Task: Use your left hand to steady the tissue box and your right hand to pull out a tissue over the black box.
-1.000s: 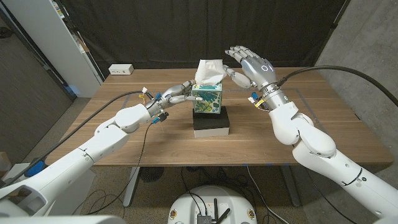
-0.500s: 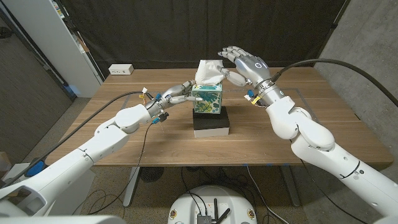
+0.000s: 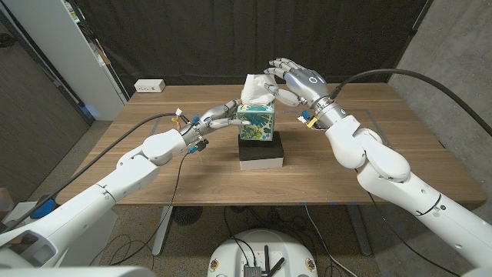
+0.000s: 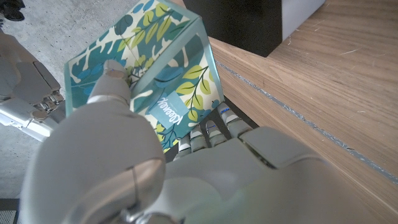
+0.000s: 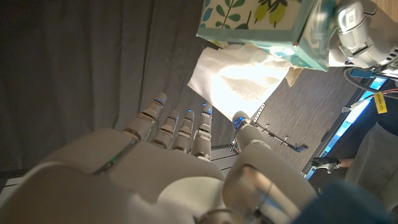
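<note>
Tissue box [image 3: 255,123], teal with a leaf print, stands upright on the black box [image 3: 260,151] near the middle of the wooden table [image 3: 154,181]. A white tissue [image 3: 257,87] rises from the top opening of the tissue box.

Left hand [image 3: 217,117] is against the side of the tissue box facing the robot's left. In the left wrist view its fingers [image 4: 114,87] press on the printed wall of the tissue box [image 4: 152,74]. The hand steadies the box by contact; it grips it between thumb and fingers.

Right hand [image 3: 290,79] hovers above and just beside the tissue, on the robot's right of it, fingers spread and curved toward the tissue. In the right wrist view the fingertips [image 5: 180,121] are near the tissue [image 5: 239,78] with a visible gap. The hand holds nothing.

A white power strip [image 3: 150,86] lies at the table's far left corner. A dark curtain [image 3: 231,31] hangs behind the table.
</note>
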### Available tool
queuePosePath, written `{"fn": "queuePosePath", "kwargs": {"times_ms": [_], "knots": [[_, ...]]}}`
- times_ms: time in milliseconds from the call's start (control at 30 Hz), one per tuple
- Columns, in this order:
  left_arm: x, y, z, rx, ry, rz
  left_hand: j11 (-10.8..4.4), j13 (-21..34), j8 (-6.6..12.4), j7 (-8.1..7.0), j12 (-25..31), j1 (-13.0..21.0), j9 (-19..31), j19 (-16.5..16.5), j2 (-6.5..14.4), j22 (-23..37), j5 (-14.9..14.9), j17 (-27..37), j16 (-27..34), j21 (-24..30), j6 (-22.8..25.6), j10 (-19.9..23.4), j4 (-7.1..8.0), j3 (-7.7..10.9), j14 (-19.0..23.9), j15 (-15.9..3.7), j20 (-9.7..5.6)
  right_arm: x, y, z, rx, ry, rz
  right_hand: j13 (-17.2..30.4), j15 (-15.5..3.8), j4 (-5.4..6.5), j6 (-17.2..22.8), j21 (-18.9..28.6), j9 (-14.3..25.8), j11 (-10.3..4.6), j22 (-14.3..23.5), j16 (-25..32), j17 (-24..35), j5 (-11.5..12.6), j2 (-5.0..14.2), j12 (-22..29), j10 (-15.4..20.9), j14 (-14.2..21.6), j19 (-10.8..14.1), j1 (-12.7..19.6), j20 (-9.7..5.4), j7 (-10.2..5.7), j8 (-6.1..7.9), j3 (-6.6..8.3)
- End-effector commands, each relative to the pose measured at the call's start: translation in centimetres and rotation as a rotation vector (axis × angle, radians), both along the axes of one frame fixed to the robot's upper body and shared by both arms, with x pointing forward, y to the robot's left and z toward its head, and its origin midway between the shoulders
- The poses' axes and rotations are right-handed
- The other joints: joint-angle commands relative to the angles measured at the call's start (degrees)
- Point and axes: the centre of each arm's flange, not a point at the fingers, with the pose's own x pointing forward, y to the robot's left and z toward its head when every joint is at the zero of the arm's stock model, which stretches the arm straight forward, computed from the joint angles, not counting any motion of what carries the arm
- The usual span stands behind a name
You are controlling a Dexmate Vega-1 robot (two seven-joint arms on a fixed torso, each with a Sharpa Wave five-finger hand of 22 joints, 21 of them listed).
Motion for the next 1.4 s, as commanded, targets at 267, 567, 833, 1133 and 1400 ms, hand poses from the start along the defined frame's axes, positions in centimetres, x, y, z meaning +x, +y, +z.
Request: {"fn": "queuePosePath", "kwargs": {"times_ms": [267, 567, 833, 1133, 1400], "knots": [[0.44, 0.16, 0.08, -0.005, 0.010, -0.001, -0.12, 0.23, 0.53, 0.05, -0.03, -0.93, 0.14, 0.02, 0.60, 0.28, -0.18, 0.16, 0.15, 0.28, -0.42, 0.52, 0.24, 0.60, -0.54, -0.03, -0.35, 1.04, 0.84, 0.68, -0.027, 0.100, 0.057, 0.16, -4.83, -1.34, -7.02, 0.19, 0.29, -1.68, 0.26, -0.33, -0.08, -1.52, -1.03, -0.23, -2.20, -0.56, -0.04, 2.13, 0.40, -6.22, -2.39, -0.70], [0.62, 0.10, 0.20, -0.003, 0.008, -0.002, 0.02, 0.25, 0.67, 0.04, -0.08, -1.05, 0.10, -0.07, 0.60, 0.27, -0.20, 0.16, 0.13, 0.25, -0.43, 0.44, 0.21, 0.62, -0.63, -0.09, -0.34, 1.23, 1.03, 0.63, -0.042, 0.091, 0.048, 0.14, -3.86, -2.31, -12.96, 0.17, 0.08, -1.15, 0.25, -0.72, -0.35, -1.80, -1.70, -0.49, -5.28, -1.62, -0.26, 2.95, 1.42, -5.13, -2.08, -2.06], [0.71, 0.06, 0.19, -0.005, 0.010, -0.003, -0.07, 0.26, 0.75, 0.08, -0.11, -1.15, 0.07, -0.08, 0.60, 0.27, -0.21, 0.16, 0.12, 0.25, -0.51, 0.39, 0.20, 0.64, -0.64, -0.09, -0.34, 1.09, 1.07, 0.53, -0.038, 0.045, 0.051, 0.08, -3.71, -3.09, -2.21, 0.15, 0.43, -1.37, 0.19, -0.92, -0.88, -1.73, -1.19, 0.10, -5.34, -1.92, -0.41, 4.66, 1.28, -2.05, 1.95, -2.72], [0.86, 0.02, 0.18, -0.006, 0.018, -0.001, 0.06, 0.28, 0.87, 0.03, -0.14, -1.26, 0.03, -0.06, 0.61, 0.27, -0.23, 0.16, 0.10, 0.26, -0.52, 0.33, 0.19, 0.67, -0.74, 0.01, -0.43, 1.11, 0.86, 0.25, -0.001, -0.025, 0.093, 0.02, -3.96, -4.89, 9.70, 0.99, 2.73, -1.88, 0.18, -0.44, -1.77, -1.72, -2.02, 0.43, -3.15, 0.62, 2.88, 12.09, 0.43, -1.57, 8.48, -2.06], [0.96, -0.04, 0.24, -0.007, 0.019, -0.001, 0.02, 0.29, 0.98, 0.15, -0.16, -1.33, -0.01, -0.06, 0.64, 0.27, -0.24, 0.15, 0.08, 0.27, -0.53, 0.31, 0.18, 0.70, -0.82, 0.02, -0.47, 0.87, 0.55, -0.28, 0.055, -0.122, 0.136, 0.27, -6.20, -4.85, 23.51, 2.01, 9.46, -1.97, 0.40, 1.83, -0.69, -1.74, -1.92, 1.69, 4.67, 5.04, 7.86, 23.89, -1.98, -1.33, 21.44, -2.56]]}}
